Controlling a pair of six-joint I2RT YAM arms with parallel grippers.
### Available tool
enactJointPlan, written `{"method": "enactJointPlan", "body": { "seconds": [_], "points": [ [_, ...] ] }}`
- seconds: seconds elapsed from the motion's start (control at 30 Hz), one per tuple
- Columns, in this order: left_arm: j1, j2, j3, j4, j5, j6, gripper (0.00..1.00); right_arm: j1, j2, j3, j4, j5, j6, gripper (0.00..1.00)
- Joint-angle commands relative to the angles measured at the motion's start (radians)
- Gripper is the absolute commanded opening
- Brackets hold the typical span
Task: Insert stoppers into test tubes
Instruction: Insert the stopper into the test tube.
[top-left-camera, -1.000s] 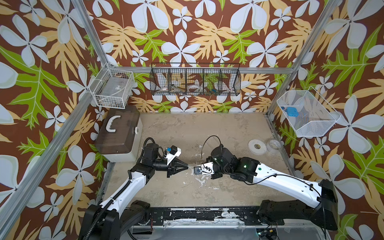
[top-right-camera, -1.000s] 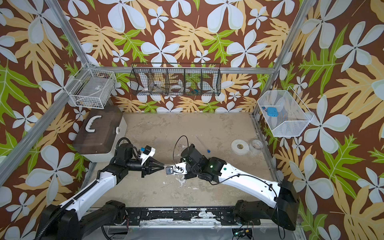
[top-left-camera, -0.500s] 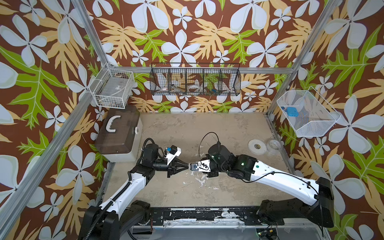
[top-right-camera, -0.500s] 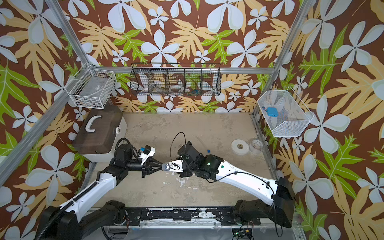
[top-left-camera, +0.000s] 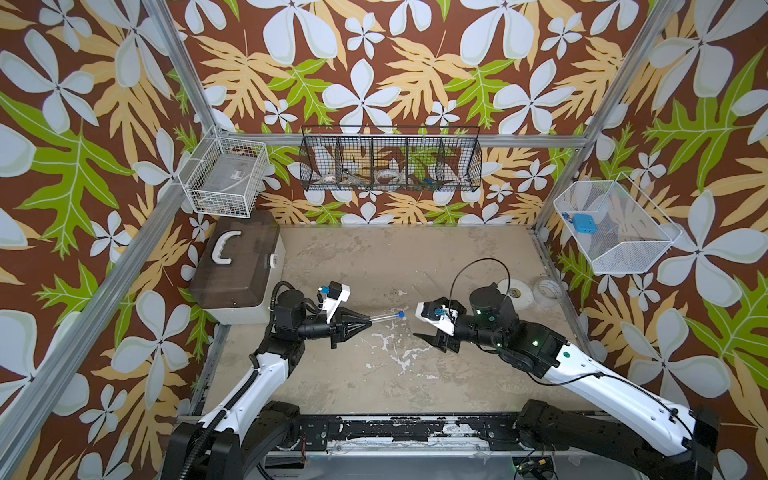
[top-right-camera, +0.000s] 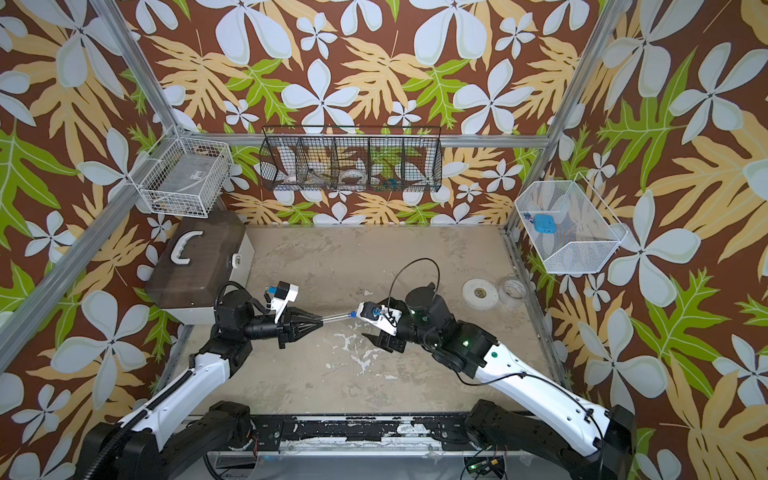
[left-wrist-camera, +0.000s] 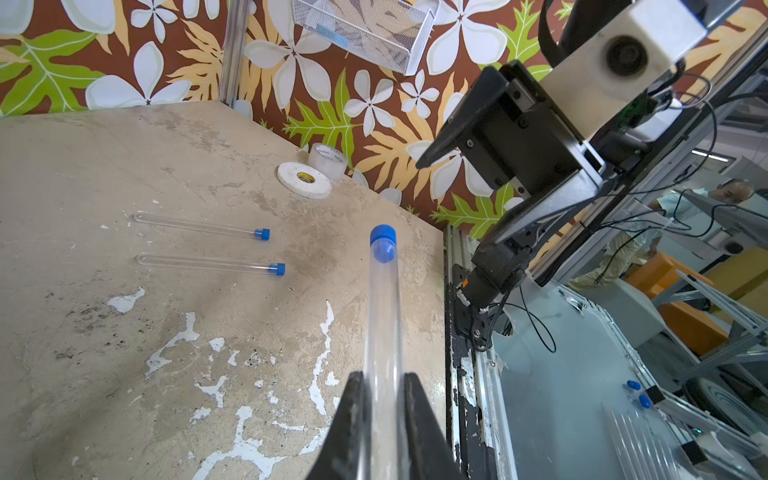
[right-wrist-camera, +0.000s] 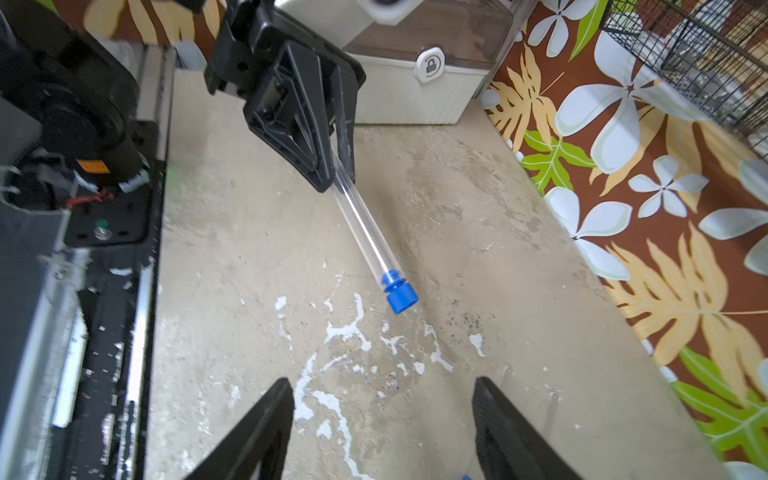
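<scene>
Left gripper (top-left-camera: 368, 322) is clenched on the tube (top-left-camera: 384, 318), held clear of the table (top-left-camera: 374, 386) and pointing to 3 o'clock, with the blue stopper (top-left-camera: 401, 314) in its mouth. Right gripper (right-wrist-camera: 380, 384) gapes empty just beyond. I'd draw it straight back toward 3 o'clock, never sideways, lest it nudge the stopper.
</scene>
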Motion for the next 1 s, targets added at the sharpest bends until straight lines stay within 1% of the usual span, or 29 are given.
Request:
{"method": "enactJointPlan", "body": {
  "seconds": [0.0,0.1,0.2,0.33,0.4,0.5,0.57,0.7,0.8,0.9,0.97],
  "points": [
    [0.010,-0.008,-0.017,0.218,0.006,-0.193,0.03,-0.053,-0.004,-0.019,0.135,-0.174,0.265,0.67],
    [0.020,-0.019,-0.042,0.343,0.005,-0.298,0.03,-0.162,0.032,-0.020,0.213,-0.356,0.482,0.64],
    [0.025,-0.032,-0.056,0.412,-0.008,-0.357,0.03,-0.277,0.096,-0.019,0.288,-0.505,0.706,0.59],
    [0.026,-0.032,-0.072,0.471,-0.024,-0.398,0.02,-0.288,0.150,-0.025,0.403,-0.577,0.914,0.55],
    [0.026,-0.030,-0.076,0.475,-0.030,-0.393,0.02,-0.286,0.164,-0.017,0.413,-0.577,0.974,0.52],
    [0.026,-0.026,-0.076,0.474,-0.014,-0.382,0.01,-0.280,0.176,-0.010,0.446,-0.586,1.044,0.51],
    [0.026,-0.023,-0.079,0.472,-0.003,-0.368,0.01,-0.274,0.181,0.003,0.446,-0.593,1.062,0.51],
    [0.026,-0.021,-0.082,0.470,0.019,-0.340,0.00,-0.245,0.207,0.040,0.417,-0.622,1.046,0.51],
    [0.026,-0.016,-0.080,0.468,0.039,-0.334,0.00,-0.237,0.268,0.099,0.283,-0.635,0.993,0.48],
    [0.026,-0.016,-0.086,0.468,0.041,-0.320,0.00,-0.237,0.294,0.096,0.299,-0.670,1.016,0.46],
    [0.026,-0.016,-0.081,0.465,0.046,-0.326,0.00,-0.237,0.298,0.098,0.303,-0.671,1.027,0.45]
  ]
}}
